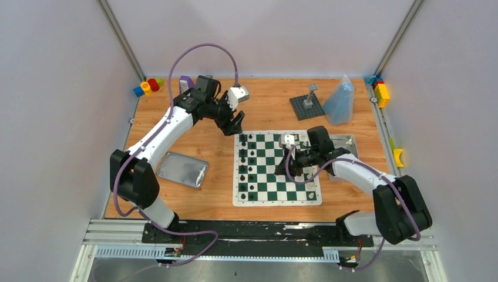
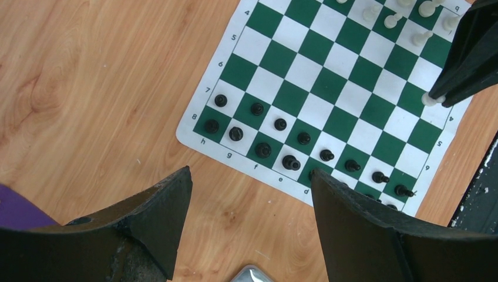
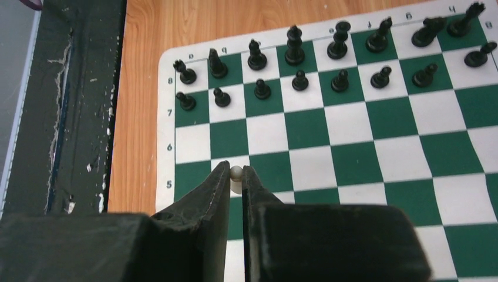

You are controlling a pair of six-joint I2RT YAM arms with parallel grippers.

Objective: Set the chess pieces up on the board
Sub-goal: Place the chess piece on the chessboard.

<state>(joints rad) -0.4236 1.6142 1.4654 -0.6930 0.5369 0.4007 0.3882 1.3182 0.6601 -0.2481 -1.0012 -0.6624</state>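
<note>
The right end effector (image 3: 235,175) is clenched on a white pawn (image 3: 236,172), pinching only its round head so the base is free to meet a square, in from the edge column of the board (image 3: 352,153) by the 5 label (whether the base touches, I cannot tell). The pawn's long axis stands roughly upright, head up, well apart from the black pieces (image 3: 300,79) ranked on rows 7 and 8. The left end effector (image 2: 251,173) hangs released over the worktop (image 2: 88,88) beside the black corner, seemingly keeping clear
</note>
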